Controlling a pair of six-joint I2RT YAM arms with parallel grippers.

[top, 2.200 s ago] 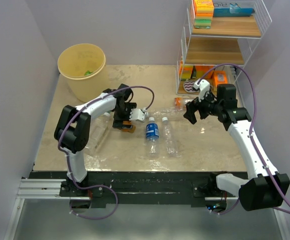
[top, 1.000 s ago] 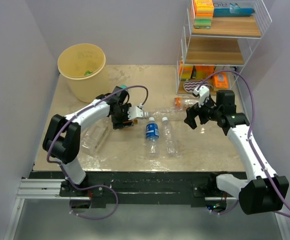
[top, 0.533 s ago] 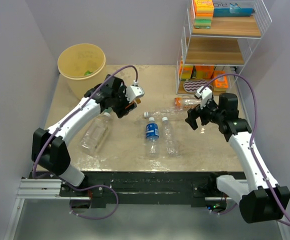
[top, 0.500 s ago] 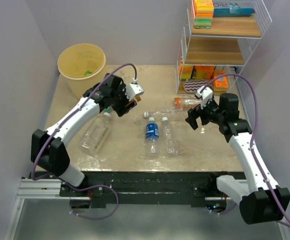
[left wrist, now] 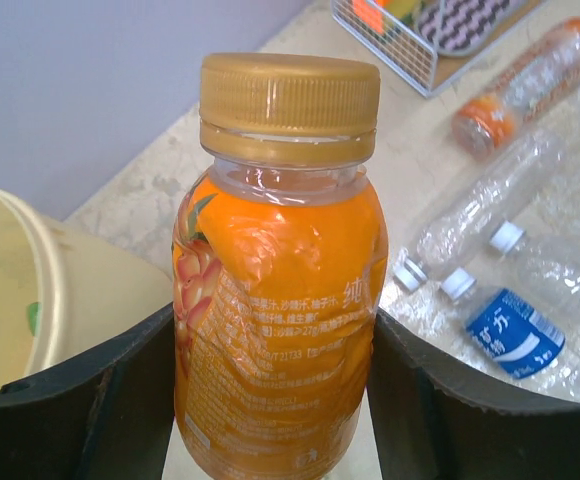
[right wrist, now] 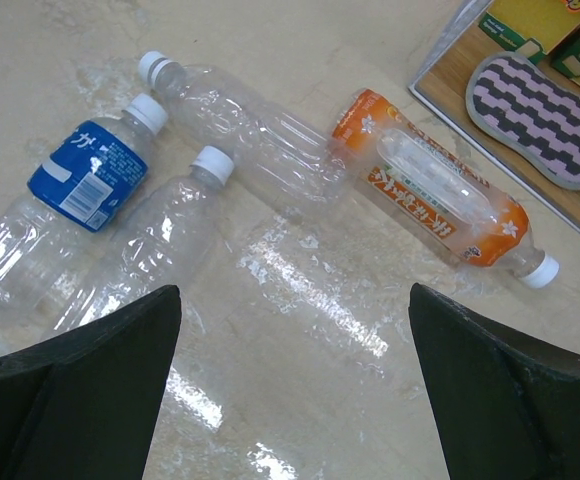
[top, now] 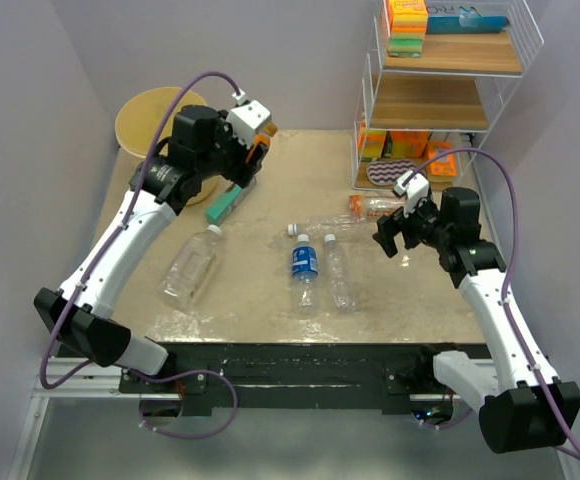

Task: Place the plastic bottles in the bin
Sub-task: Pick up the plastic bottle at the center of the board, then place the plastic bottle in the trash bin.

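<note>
Left gripper [left wrist: 275, 420] is clamping an orange bottle [left wrist: 282, 290] upright.
Bin [left wrist: 40, 300] is sitting just left of it; right gripper [right wrist: 295, 390] is hanging spread wide over clear bottles [right wrist: 255, 125].

orange bottle [left wrist: 275, 330]: fine Chinese print, larger "纯" | blue-labelled bottle [right wrist: 88, 175]: white "カ"

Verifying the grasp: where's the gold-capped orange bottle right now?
In the left wrist view the orange bottle sits clamped between the jaws of the left gripper, just right of the bin, at back left in the top view.
</note>
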